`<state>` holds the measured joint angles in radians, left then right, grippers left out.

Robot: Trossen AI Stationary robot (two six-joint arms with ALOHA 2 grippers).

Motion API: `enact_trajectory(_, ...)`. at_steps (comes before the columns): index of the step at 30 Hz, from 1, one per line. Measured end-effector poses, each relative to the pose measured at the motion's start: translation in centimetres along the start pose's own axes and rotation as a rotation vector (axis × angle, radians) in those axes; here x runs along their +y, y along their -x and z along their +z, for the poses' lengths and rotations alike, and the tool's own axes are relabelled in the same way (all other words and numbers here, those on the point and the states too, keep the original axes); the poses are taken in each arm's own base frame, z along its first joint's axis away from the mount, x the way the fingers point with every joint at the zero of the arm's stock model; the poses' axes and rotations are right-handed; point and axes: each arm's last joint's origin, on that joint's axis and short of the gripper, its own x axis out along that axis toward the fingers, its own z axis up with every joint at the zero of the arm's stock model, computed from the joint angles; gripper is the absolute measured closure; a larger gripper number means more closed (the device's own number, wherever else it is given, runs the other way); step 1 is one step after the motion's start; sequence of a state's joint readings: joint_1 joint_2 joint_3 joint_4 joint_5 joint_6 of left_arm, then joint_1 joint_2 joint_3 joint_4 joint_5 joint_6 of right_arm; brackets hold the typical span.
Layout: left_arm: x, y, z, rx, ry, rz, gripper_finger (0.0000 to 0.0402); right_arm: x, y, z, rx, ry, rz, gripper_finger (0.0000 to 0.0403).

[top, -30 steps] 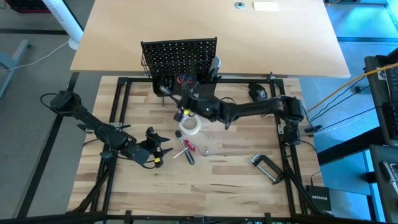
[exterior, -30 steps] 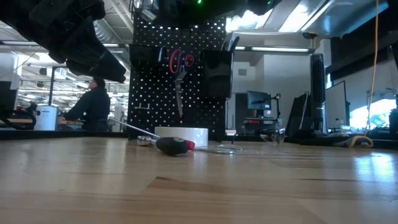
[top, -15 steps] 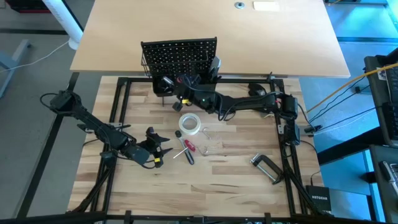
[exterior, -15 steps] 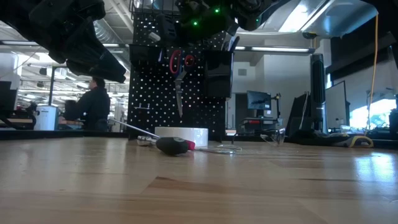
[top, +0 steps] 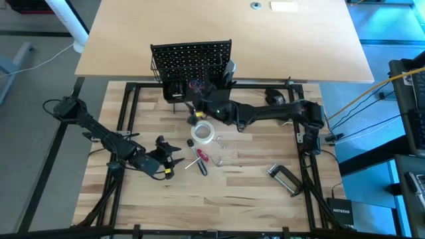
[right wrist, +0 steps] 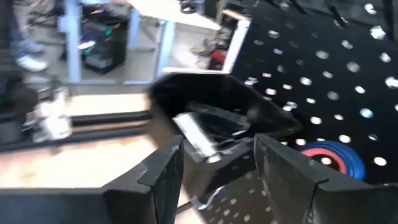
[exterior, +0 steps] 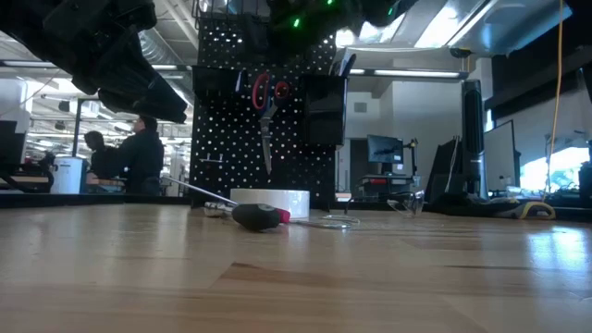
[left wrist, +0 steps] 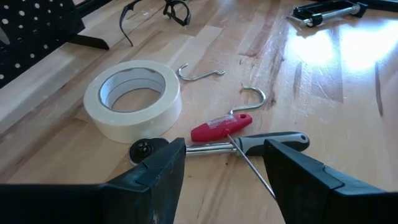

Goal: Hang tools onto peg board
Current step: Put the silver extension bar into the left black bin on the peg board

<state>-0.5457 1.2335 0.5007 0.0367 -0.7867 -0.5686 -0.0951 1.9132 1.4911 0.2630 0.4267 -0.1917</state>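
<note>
- Right now we have our right gripper (top: 199, 106) up at the peg board (top: 191, 58), which stands at twelve o'clock on the table; in its wrist view the fingers stand apart with nothing between them, in front of a black cup (right wrist: 217, 121) on the board.
- Inside that cup lies a pale, shiny piece (right wrist: 198, 138); we cannot tell what it is.
- Red-handled scissors (exterior: 266, 106) hang on the board already, so we judge one tool is hung and the right arm is between tools.
- Our left gripper (top: 166, 161) waits at about eight o'clock, fingers spread wide and empty.
- Left on the table: a roll of white tape (top: 202, 132) near the centre, just below the right gripper; a red-handled screwdriver (left wrist: 221, 127) and a grey-handled tool (left wrist: 249, 145) crossing each other at six o'clock of the tape; two loose metal hooks (left wrist: 200, 74); and a clamp (top: 285, 178) at about four o'clock.
- Next, we think, the right arm must back off the board and come down on the tape, the nearest tool.
</note>
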Motion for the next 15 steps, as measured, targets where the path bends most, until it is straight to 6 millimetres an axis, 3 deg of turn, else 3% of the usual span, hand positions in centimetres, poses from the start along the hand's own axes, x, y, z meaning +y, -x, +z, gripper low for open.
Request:
enact_trajectory(9,-0.2,0.2,-0.1,0.003,0.001,-0.016,0.0196,4.0,8.1,2.1,0.261,0.181,0.178,0.0216)
enact_trajectory(15,-0.2,0.1,0.0,0.0,0.036,-0.014,0.0196,6.6,12.6,1.2,0.439,0.199,0.151,0.0221)
